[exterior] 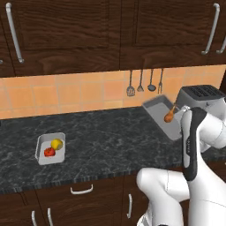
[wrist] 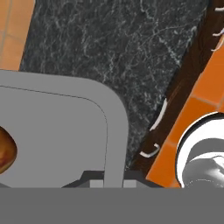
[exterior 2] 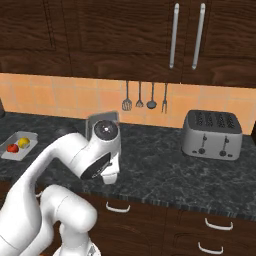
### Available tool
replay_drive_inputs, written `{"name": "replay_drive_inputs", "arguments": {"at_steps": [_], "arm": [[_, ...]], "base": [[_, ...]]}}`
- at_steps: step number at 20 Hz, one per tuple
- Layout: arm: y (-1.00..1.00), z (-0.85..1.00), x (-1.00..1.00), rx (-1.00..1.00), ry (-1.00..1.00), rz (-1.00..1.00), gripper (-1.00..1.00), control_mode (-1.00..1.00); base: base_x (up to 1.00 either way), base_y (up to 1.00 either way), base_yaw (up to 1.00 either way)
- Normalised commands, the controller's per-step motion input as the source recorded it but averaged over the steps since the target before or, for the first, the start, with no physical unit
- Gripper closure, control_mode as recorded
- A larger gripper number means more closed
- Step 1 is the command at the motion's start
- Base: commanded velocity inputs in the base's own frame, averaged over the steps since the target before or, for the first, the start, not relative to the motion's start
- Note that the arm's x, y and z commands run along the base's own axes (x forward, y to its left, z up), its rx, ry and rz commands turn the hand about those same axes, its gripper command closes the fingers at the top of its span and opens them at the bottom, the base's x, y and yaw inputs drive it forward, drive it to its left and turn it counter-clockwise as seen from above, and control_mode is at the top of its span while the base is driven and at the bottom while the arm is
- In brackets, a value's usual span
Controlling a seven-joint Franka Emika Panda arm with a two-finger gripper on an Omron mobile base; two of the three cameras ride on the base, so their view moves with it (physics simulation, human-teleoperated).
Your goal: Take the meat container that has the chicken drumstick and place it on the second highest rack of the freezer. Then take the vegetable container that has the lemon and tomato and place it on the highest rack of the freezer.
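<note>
The meat container (exterior: 160,113) is a grey tray, lifted off the counter and tilted, with the orange-brown chicken drumstick (exterior: 169,116) lying in it. In the hand view my gripper (wrist: 114,181) is shut on the rim of the meat container (wrist: 57,131), and the chicken drumstick (wrist: 6,151) shows at the left edge. A corner of the meat container (exterior 2: 101,119) peeks from behind my hand. The vegetable container (exterior: 50,148) rests on the counter to the left, holding the lemon (exterior: 56,144) and the tomato (exterior: 49,152). The freezer is out of view.
A silver toaster (exterior: 201,99) stands on the dark stone counter (exterior: 110,132) at the right, close behind the raised tray. Kitchen utensils (exterior: 145,84) hang on the orange tiled wall. Dark wooden cabinets (exterior: 88,31) overhang the counter, with drawers (exterior 2: 150,215) below.
</note>
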Motion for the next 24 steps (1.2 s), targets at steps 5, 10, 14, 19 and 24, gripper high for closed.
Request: {"name": "replay_drive_inputs", "arguments": {"at_steps": [5, 10, 14, 19, 24], "arm": [[0.12, 0.00, -0.12, 0.00, 0.01, 0.00, 1.00, 1.00], [0.00, 0.00, 0.00, 0.00, 0.00, 0.00, 1.00, 1.00], [0.00, 0.00, 0.00, 0.00, 0.00, 0.00, 1.00, 1.00], [0.00, 0.00, 0.00, 0.00, 0.00, 0.00, 1.00, 1.00], [0.00, 0.00, 0.00, 0.00, 0.00, 0.00, 1.00, 1.00]], "base": [[-0.23, 0.18, -0.01], [-0.65, 0.18, -0.43], [-0.61, 0.00, -0.80], [-0.53, 0.01, -0.86], [-0.29, -0.11, -0.84]]}}
